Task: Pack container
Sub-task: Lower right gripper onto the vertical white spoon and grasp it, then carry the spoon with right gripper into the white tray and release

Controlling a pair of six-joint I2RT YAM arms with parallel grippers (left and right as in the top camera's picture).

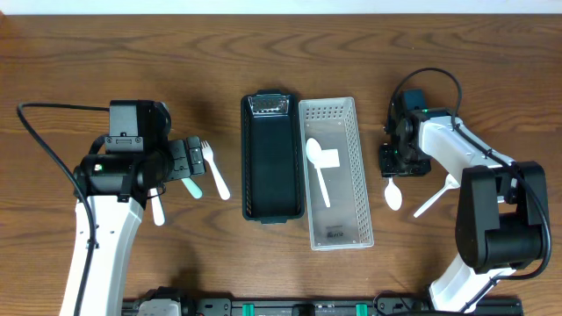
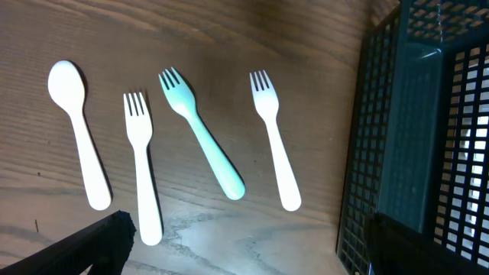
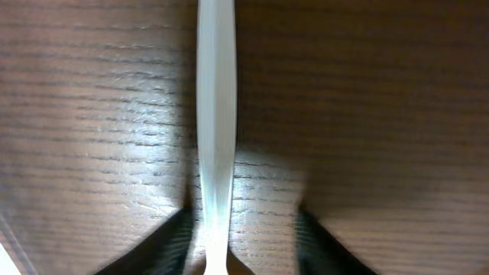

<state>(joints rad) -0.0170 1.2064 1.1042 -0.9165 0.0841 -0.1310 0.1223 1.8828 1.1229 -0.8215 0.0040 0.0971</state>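
Note:
A black basket (image 1: 272,158) and a clear white basket (image 1: 338,224) stand side by side mid-table; a white spoon (image 1: 316,167) lies in the white one. My right gripper (image 1: 395,162) is low over another white spoon (image 1: 393,195). In the right wrist view its open fingers (image 3: 241,244) straddle the spoon handle (image 3: 216,114), which lies on the wood. My left gripper (image 1: 189,162) is open (image 2: 244,252) and empty above a row of cutlery: a white spoon (image 2: 76,137), a white fork (image 2: 141,168), a teal fork (image 2: 202,145) and another white fork (image 2: 275,145).
A further white utensil (image 1: 435,197) lies right of the right gripper, by the arm's base. The black basket's wall (image 2: 412,137) is close on the right of the left gripper. Cables run from both arms.

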